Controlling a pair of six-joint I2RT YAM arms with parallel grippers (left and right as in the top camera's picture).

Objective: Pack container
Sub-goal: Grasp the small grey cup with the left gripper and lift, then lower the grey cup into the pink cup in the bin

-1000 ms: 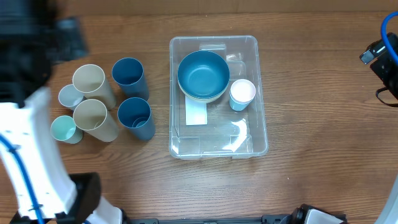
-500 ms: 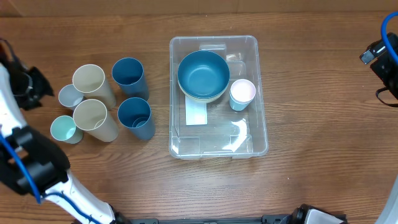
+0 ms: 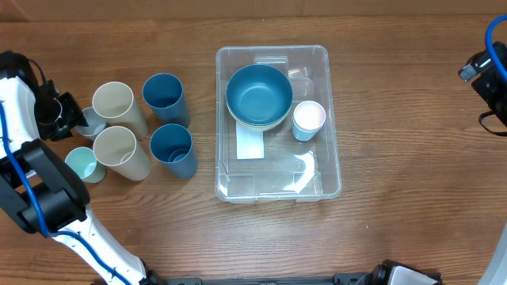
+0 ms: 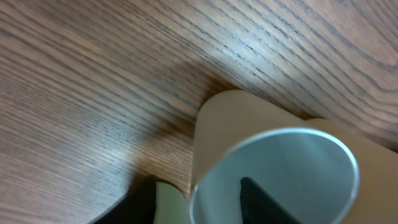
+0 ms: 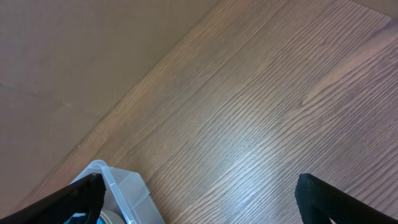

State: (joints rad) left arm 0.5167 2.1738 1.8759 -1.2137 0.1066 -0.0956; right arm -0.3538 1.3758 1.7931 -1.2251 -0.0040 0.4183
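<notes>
Left claw (image 4: 194, 198) astride wall of small pale grey plastic cup (image 4: 280, 168) by left edge of wooden table (image 3: 396, 237), clamping unclear; right claw (image 5: 199, 190) spread apart.

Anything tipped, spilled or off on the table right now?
Nothing stands out. The cups left of the container stand upright; the blue bowl and small cup inside it sit upright too. No spill visible.

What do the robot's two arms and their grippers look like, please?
The left arm has smooth white links and bulky black joints, with a thin blue cable running along it. The left gripper is black. Black and white parts of the right arm show, with a second blue cable looping above it. The right gripper has black fingers.
</notes>
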